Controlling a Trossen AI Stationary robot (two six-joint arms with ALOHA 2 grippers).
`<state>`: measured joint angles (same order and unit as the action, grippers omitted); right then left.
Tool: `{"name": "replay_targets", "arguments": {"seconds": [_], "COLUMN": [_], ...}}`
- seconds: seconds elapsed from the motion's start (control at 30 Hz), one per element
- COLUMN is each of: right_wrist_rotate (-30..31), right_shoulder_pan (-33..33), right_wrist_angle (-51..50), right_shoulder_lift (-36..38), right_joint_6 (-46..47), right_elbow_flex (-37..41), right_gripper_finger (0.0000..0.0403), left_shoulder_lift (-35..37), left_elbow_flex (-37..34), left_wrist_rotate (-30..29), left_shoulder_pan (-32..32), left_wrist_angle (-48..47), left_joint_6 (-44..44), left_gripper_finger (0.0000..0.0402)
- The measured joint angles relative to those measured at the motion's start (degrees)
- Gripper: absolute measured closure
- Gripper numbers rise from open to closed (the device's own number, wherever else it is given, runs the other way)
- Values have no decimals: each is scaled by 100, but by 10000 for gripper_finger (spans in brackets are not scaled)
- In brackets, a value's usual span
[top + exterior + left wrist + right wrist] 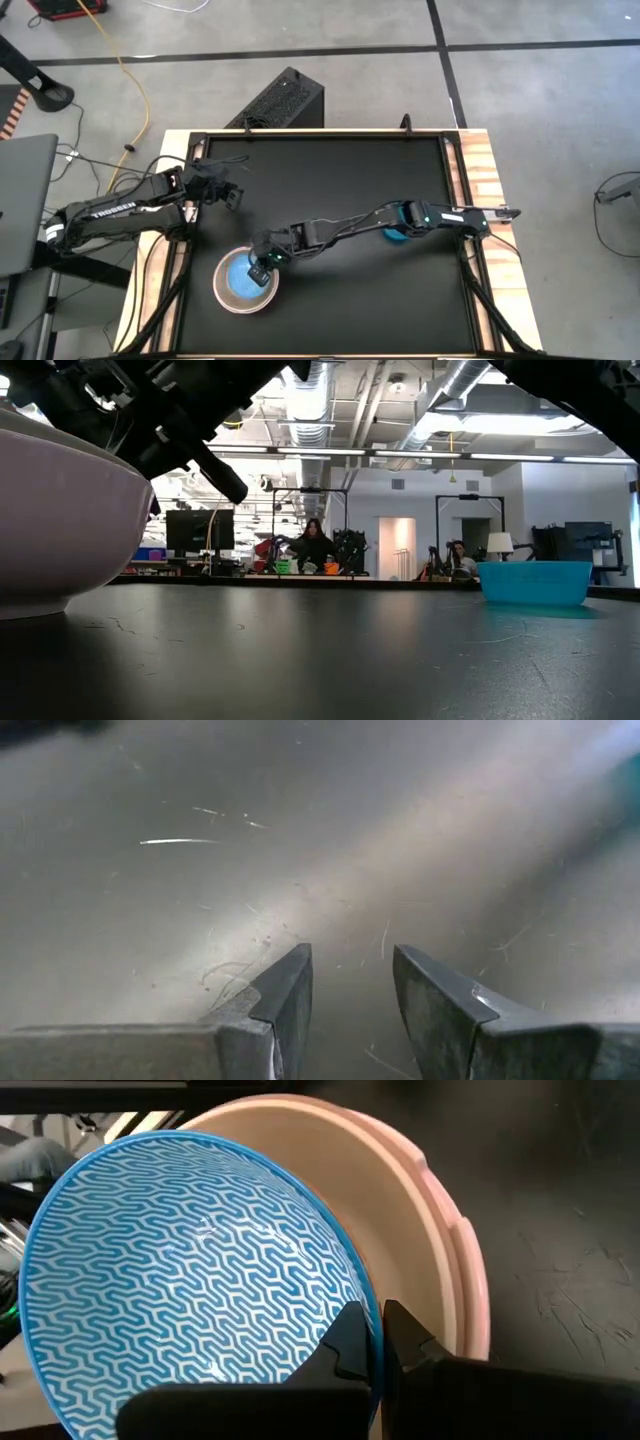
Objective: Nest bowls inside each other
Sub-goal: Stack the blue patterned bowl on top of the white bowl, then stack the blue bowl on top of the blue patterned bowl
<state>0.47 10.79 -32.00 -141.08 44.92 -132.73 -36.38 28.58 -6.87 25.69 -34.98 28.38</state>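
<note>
Near the table's front left stands a stack of bowls (222,290): a pink bowl (465,1280) with a beige bowl (385,1190) inside it. In the low view the stack's pale outer wall (60,530) fills the left. My right gripper (375,1320) reaches across the table over the stack, shut on a light blue bowl with a zigzag pattern (190,1280). A teal-blue bowl (398,232) stands on its base on the black table under the right arm, also seen as the teal-blue bowl (535,582) in the low view. My left gripper (350,965) waits open over bare table at the left (235,197). My right gripper pinches the light blue bowl's rim (366,1292) on the side nearest the arm, one finger (345,1342) inside the bowl and the other (412,1342) outside. The fingers slant down from the table's right. The bowl sits tilted in the beige bowl's hollow; whether it rests there is hidden.
A black box (285,100) sits beyond the table's far edge and a laptop (25,200) at the far left. Wooden strips (480,170) border the black table top (340,170). People (313,545) show far off in the room behind.
</note>
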Motion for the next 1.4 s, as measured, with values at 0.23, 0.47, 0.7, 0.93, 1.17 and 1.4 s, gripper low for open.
{"name": "replay_targets", "arguments": {"seconds": [0.23, 0.47, 0.7, 0.93, 1.17, 1.4], "right_wrist_rotate": [-33, -216, -660, -1195, -1579, -1626], "right_shoulder_pan": [11, 9, -102, -318, -560, -871], "right_wrist_angle": [-1, 73, 91, -150, -654, -1742], "right_shoulder_lift": [0, 0, 2, 45, 164, 716], "right_joint_6": [-191, -189, -183, -275, -650, -1538], "right_elbow_flex": [0, 0, -4, -204, -221, -227], "right_gripper_finger": [378, 325, 283, 263, 264, 270], "left_shoulder_lift": [0, 0, 0, 0, 0, 2], "left_elbow_flex": [0, 0, 0, 0, 0, 0], "left_wrist_rotate": [-1, 13, 17, 19, 19, 8], "left_shoulder_pan": [0, 0, 0, 0, -2, -4], "left_wrist_angle": [0, 0, 0, -2, -5, -9], "left_joint_6": [84, 165, 166, 174, 271, 428], "left_gripper_finger": [272, 272, 272, 272, 272, 272]}}
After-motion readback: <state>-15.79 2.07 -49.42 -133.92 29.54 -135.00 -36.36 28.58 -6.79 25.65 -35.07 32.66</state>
